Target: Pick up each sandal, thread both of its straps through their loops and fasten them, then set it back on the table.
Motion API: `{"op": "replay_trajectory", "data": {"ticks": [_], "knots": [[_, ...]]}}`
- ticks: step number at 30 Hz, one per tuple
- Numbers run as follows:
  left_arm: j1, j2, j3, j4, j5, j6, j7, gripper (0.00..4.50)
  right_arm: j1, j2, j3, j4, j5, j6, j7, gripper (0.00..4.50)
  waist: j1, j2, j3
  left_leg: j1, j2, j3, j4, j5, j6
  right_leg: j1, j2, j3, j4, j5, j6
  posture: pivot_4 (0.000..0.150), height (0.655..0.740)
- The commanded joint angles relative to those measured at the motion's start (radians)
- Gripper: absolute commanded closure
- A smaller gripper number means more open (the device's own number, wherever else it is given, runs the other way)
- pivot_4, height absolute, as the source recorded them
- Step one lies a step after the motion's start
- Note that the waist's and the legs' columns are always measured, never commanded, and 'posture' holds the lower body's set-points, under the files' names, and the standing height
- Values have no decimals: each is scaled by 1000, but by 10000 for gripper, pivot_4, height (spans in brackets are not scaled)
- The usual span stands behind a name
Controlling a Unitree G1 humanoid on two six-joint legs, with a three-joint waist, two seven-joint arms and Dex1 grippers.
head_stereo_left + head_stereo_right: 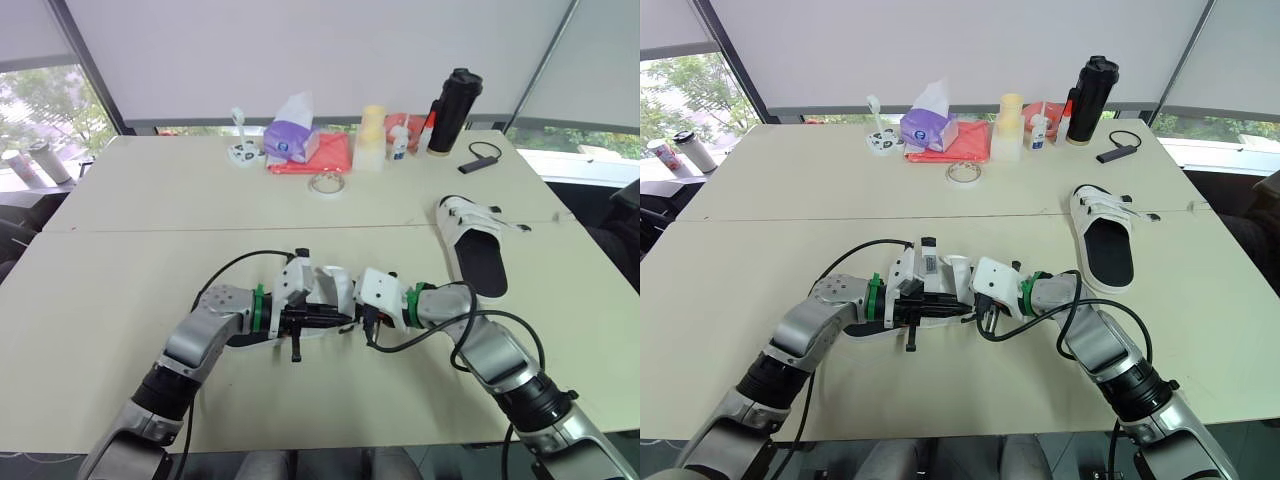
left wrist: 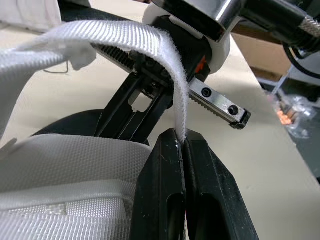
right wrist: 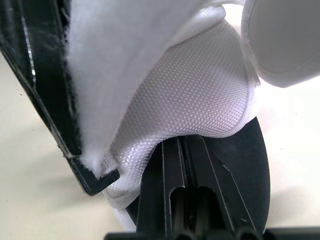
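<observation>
Near sandal low at the near part of the tabletop, caught between both arms. Black sole partly tucked under the left wrist, white mesh upper turned up. Resting on the surface or lifted just clear of it: cannot tell.

Left pincer closed down to a hairline, with the white webbing strap nipped edge-on between its two black fingers. From that grip, strap rising and arching over toward the mesh upper, ribbed weave outward, a loose fuzzy tuft near its bend. Just behind the arch, in the left wrist view, a toothed metal rail and black frame of the other arm's tool.

Right pincer likewise closed, no gap to be seen between its fingers, tips hard against the hem of the mesh upper and gripping it there. Black sole just behind those tips. Close beside the mesh, a broad fuzzy white strap face.

Far sandal flat on the tabletop, sole down, well off to the right and apart from both arms, white straps across its far end.

Along the far edge, well apart from the work: purple tissue pack, red cloth beneath and beside it, pale cup, tall black bottle. Roll of tape just in front of the cloth. Small black cable near the bottle.
</observation>
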Motion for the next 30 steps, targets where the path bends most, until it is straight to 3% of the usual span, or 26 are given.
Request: {"op": "replay_trajectory", "data": {"ticks": [1,3,10,22,30], "knots": [[39,17,-57,24,40,31,-7,41994,12,-2,25,35,-14,17,6,45000,0,0,0,0,0,0,0,0,0,0,0,0,0,0,0,1500,7296],[48,23,-53,13,33,38,-12,36189,11,-3,25,35,-14,16,6,45000,0,0,0,0,0,0,0,0,0,0,0,0,0,0,0,1500,7296],[94,88,-31,-87,-3,74,-52,1051,11,-4,26,36,-14,16,7,45000,-4,1,0,0,0,0,0,0,0,0,0,0,0,0,0,1500,7296],[137,168,230,-299,-309,303,11,447,17,-5,36,33,-11,12,11,45000,-19,2,1,0,0,-1,0,-2,0,-2,0,0,1,-1,1,1500,7296],[206,256,221,-374,-342,347,-3,447,12,-2,42,41,-14,5,15,45000,-21,2,2,0,0,-1,0,-2,0,-2,0,1,1,-1,0,1500,7296]]}}
